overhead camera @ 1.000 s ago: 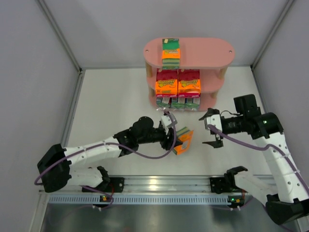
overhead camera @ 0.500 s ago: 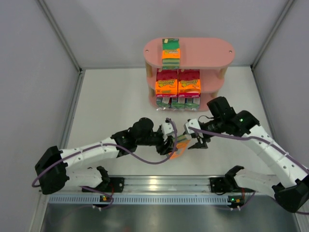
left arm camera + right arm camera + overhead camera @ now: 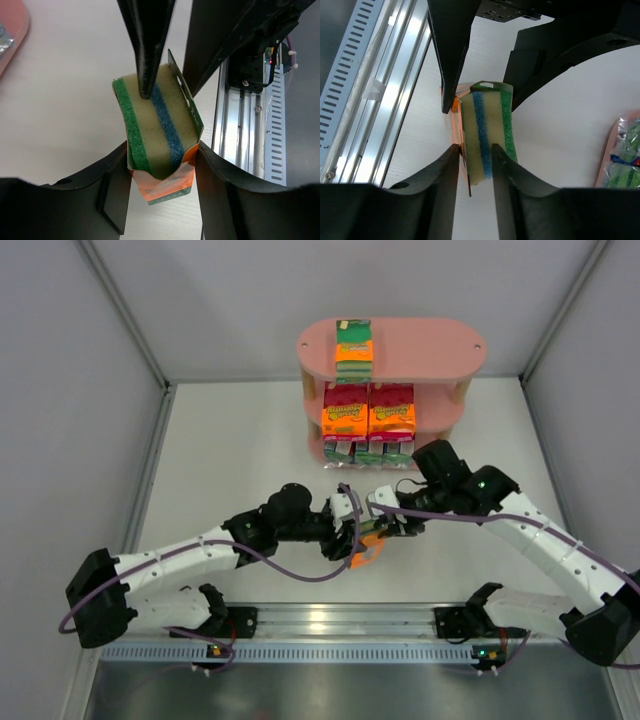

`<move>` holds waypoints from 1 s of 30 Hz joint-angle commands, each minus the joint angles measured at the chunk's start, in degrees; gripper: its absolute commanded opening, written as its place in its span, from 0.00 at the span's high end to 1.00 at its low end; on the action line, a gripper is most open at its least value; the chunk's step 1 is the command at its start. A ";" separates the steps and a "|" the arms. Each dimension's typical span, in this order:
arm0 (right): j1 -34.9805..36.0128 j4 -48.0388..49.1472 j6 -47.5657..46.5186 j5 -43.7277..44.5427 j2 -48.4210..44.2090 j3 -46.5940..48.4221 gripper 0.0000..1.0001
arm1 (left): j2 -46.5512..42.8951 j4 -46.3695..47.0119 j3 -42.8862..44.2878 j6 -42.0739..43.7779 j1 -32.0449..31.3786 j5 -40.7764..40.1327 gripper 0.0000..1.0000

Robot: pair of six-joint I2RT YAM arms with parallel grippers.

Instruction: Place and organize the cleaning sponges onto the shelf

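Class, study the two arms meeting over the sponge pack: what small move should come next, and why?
Probably squeeze the right fingers firmly shut: they straddle the orange-sleeved, green-and-blue striped sponge pack that the left fingers clamp, so a handover looks under way.

The right fingers straddle the striped sponge pack.

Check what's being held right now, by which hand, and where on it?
Sponge pack, clamped by the left hand across the sides of its orange sleeve. The right hand straddles the exposed sponge end; whether it is gripping cannot be told.
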 commanded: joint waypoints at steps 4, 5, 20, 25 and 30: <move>1.58 1.59 0.23 -0.70 -0.03 -0.45 0.87 | -1.79 1.70 0.25 0.28 -0.10 -0.76 0.68; 1.67 1.24 -0.04 -0.88 -0.02 -0.36 0.92 | -1.88 1.70 0.25 0.20 -0.10 -1.03 0.68; 1.14 -1.40 -0.22 0.61 -3.01 0.95 1.00 | -12.41 1.69 -5.10 -4.28 -0.10 -14.38 0.02; -0.27 -0.26 1.63 4.73 -5.12 1.66 1.00 | -20.06 -1.46 -5.90 -4.73 -0.01 -17.19 0.02; -0.44 -2.78 6.02 15.62 -3.99 12.94 1.00 | -27.01 -12.42 -2.30 -4.99 -0.01 -28.60 0.02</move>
